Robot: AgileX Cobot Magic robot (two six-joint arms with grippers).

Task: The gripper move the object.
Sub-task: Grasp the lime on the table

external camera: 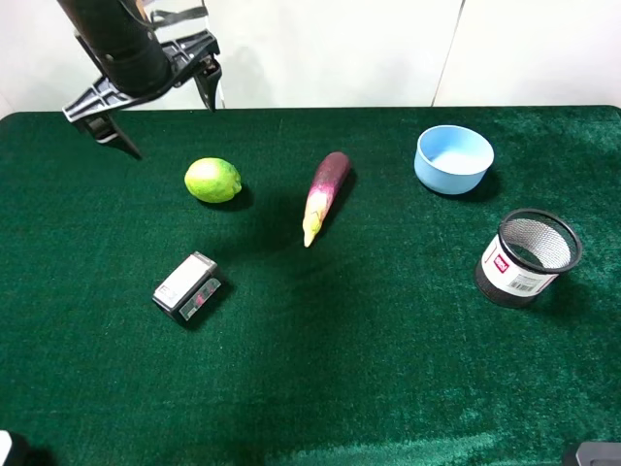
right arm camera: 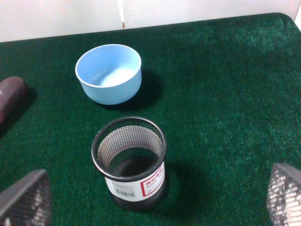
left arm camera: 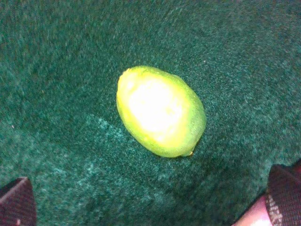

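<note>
We see two grippers. The left gripper (external camera: 173, 128), a black multi-pronged claw, has its prongs spread wide with nothing between them, and it hangs over the far left of the table. Near it lies one round yellow-green lime (external camera: 212, 181), glossy with a small nub, touching no prong, on the fuzzy dark green felt table (external camera: 388, 369). The right gripper (right arm camera: 156, 195) also gapes wide and is empty.

Farther out we count one long purple-and-cream eggplant (external camera: 325, 194), one small silver box (external camera: 187, 285), one smooth light blue bowl (external camera: 453, 158) and one upright black wire-mesh cup (external camera: 527, 257) with a white label.
</note>
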